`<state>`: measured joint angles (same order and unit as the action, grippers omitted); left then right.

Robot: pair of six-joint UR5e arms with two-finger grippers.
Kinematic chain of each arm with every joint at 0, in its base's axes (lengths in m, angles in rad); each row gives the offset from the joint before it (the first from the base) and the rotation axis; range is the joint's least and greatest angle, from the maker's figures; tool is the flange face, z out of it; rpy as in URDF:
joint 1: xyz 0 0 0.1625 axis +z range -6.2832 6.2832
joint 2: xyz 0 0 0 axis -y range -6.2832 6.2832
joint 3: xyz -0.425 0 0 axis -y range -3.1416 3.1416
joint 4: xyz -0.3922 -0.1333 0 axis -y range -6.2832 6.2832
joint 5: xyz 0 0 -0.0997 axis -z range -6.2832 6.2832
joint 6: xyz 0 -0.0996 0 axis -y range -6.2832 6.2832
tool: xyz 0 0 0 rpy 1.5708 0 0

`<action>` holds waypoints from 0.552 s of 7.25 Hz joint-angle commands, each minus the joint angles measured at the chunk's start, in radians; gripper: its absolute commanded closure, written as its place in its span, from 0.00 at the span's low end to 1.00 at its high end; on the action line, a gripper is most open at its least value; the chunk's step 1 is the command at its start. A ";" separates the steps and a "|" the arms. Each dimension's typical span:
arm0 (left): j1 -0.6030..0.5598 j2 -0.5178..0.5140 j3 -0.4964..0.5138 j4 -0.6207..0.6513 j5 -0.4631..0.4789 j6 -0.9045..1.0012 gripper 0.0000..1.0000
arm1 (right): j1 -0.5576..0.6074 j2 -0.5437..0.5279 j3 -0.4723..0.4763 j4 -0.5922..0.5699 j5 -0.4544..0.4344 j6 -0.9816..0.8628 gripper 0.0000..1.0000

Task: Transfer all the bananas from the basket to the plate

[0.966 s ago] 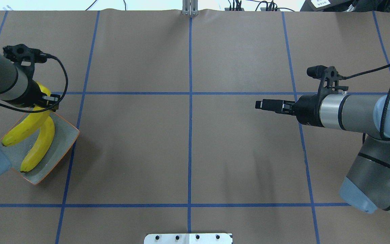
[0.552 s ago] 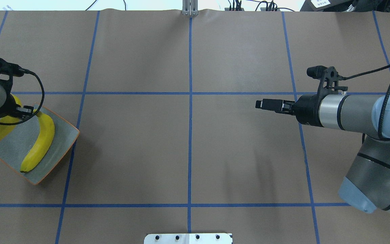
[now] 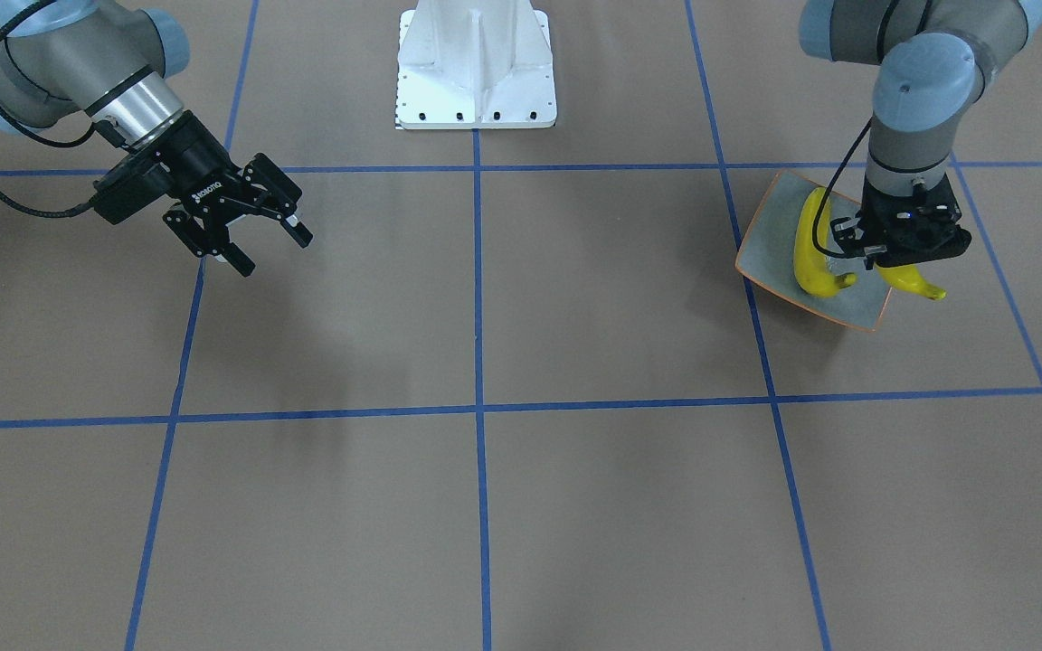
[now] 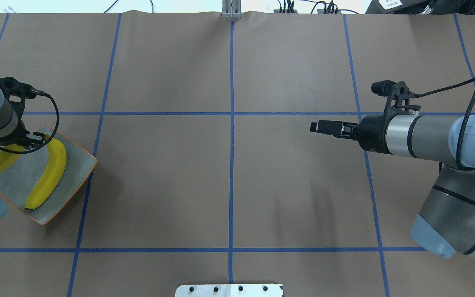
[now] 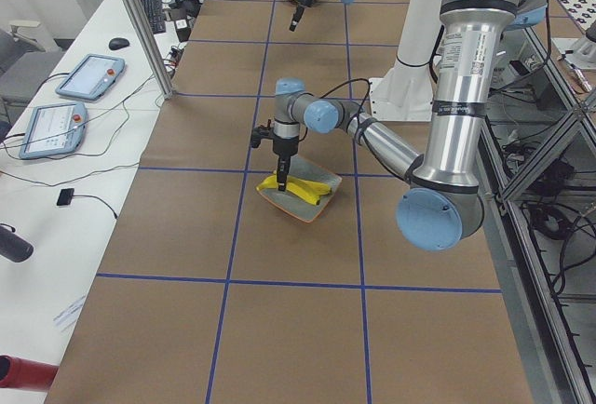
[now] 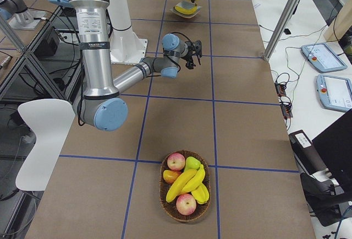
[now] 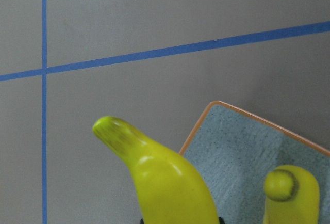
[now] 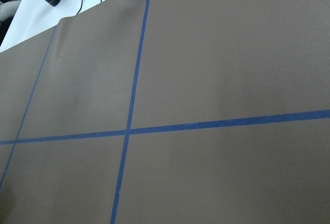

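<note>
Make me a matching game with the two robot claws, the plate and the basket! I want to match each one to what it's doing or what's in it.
Things:
1. left gripper
2. right gripper
3. plate
4. basket

States:
A. open, holding nothing, above the bare table
B. piled with fruit
C. shut on a banana at the plate's edge
D. a second banana lies flat in it

Pairs: 1-C, 2-A, 3-D, 4-B
</note>
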<state>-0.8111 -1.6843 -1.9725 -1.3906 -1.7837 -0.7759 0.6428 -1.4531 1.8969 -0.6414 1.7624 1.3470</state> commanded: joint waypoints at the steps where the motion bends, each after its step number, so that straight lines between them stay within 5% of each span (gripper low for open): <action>1: 0.022 -0.008 0.030 -0.001 0.001 0.000 1.00 | 0.000 0.003 0.001 0.000 0.000 0.007 0.00; 2: 0.035 -0.006 0.034 -0.001 0.001 0.000 0.84 | 0.000 0.003 -0.001 0.000 0.000 0.007 0.00; 3: 0.044 -0.006 0.035 -0.001 0.001 -0.002 0.51 | 0.000 0.003 0.001 0.000 0.000 0.009 0.00; 4: 0.046 -0.005 0.035 -0.001 0.003 -0.003 0.28 | 0.000 0.003 0.001 0.000 0.000 0.012 0.00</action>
<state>-0.7717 -1.6902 -1.9390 -1.3913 -1.7821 -0.7776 0.6427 -1.4497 1.8970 -0.6412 1.7625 1.3562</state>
